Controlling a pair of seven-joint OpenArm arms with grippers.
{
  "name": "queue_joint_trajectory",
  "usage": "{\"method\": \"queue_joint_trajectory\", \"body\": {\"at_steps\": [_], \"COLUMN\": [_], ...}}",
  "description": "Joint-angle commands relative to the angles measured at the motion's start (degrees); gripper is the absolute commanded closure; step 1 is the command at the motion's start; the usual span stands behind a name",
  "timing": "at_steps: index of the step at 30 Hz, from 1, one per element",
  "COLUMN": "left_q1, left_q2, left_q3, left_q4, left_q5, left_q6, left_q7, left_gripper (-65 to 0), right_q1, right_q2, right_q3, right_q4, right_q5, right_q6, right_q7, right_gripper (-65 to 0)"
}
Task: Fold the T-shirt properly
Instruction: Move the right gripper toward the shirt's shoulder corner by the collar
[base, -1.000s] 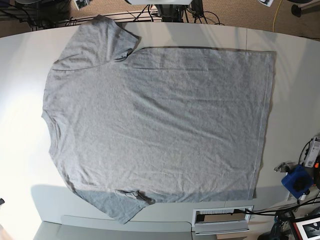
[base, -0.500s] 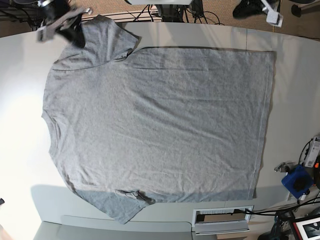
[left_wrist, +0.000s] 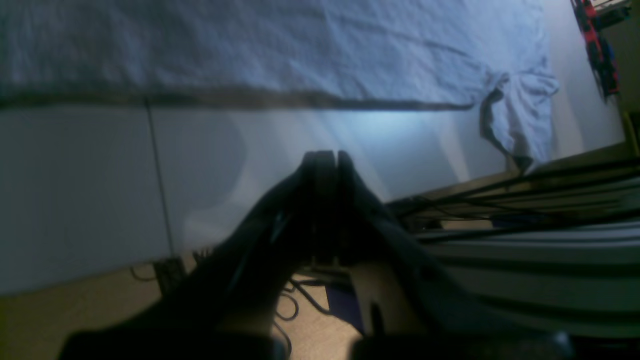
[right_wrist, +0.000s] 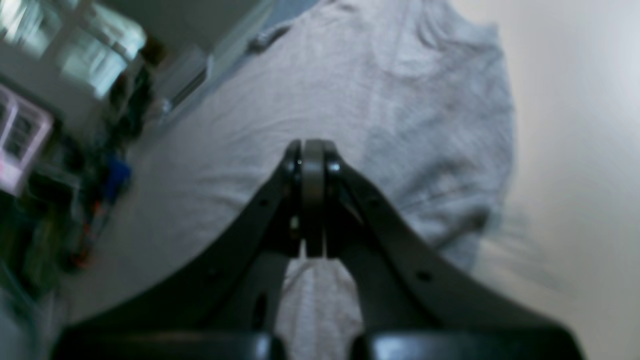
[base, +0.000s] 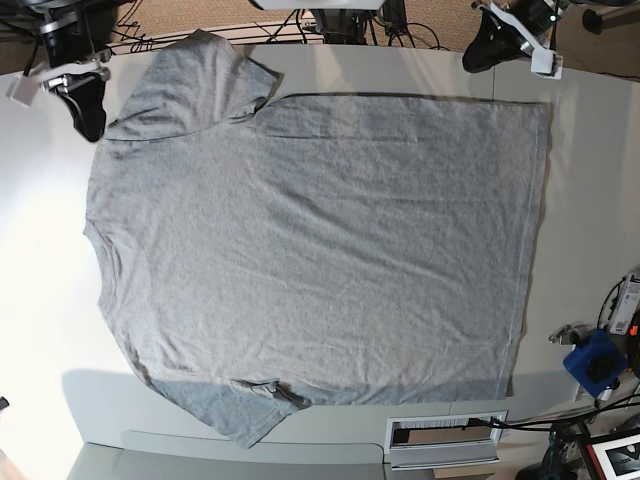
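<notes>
the t-shirt (base: 310, 240) lies spread flat, plain side up, across the middle of the table (base: 40, 300). the right gripper (base: 88, 125) hangs at ten o'clock by the sleeve, fingers pressed together on nothing. the left gripper (base: 475, 58) sits at one o'clock, fingers also pressed together, empty.

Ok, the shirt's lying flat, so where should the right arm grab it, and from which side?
Probably the far sleeve's shoulder edge, coming from the collar end where the right gripper hangs, shut. The T-shirt lies flat on the table; that sleeve is still spread out, leaving a free edge to pinch.
</notes>
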Motion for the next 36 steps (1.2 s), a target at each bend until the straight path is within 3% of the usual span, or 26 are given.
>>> {"method": "queue_joint_trajectory", "body": {"at_steps": [1, 3, 6, 11, 15, 21, 29, 33, 36], "left_q1": [0.8, 0.9, 0.8, 0.8, 0.8, 1.0, 0.9, 0.9, 0.8], "left_q2": [-0.9, -1.3, -2.5, -4.3, -4.5, -4.4, -4.3, -4.3, -4.3], "left_q3": [-0.4, -0.4, -0.4, -0.4, -0.4, -0.4, -0.4, -0.4, -0.4], "left_q4": [0.7, 0.7, 0.6, 0.6, 0.6, 0.6, 0.6, 0.6, 0.6], "left_q5": [-1.0, -1.0, -1.0, -1.0, -1.0, -1.0, -1.1, -1.7, -1.7], "left_q6": [-0.7, -0.7, -0.7, -0.7, -0.7, -0.7, -0.7, -0.7, -0.7], "left_q7": [-0.8, -0.3, 0.3, 0.7, 1.5, 2.2, 2.2, 2.2, 2.1], "left_gripper": [0.0, 0.0, 0.0, 0.0, 0.0, 0.0, 0.0, 0.0, 0.0], "right_q1": [0.0, 1.2, 3.0, 4.5, 5.0, 5.0, 5.3, 5.6, 7.0], "right_q2": [-0.1, -0.3, -0.3, -0.3, -0.3, -0.4, -0.3, -0.3, -0.3], "right_q3": [1.4, 3.3, 6.6, 11.7, 15.8, 17.7, 17.3, 13.8, 9.6], "right_q4": [-2.1, -8.8, -17.1, -20.9, -20.9, -20.9, -20.9, -20.9, -21.0], "right_q5": [4.0, 11.9, 12.1, 12.1, 12.1, 12.1, 12.1, 11.6, 4.4], "right_q6": [0.4, 0.6, 4.9, 5.2, 7.8, 7.8, 7.8, 4.4, 0.3], "right_q7": [-0.3, -3.6, -7.6, -8.9, -10.3, -10.4, -11.9, -10.0, -7.0], "right_gripper": [0.0, 0.0, 0.0, 0.0, -0.2, -33.7, -34.2, -34.2, -34.2]}}
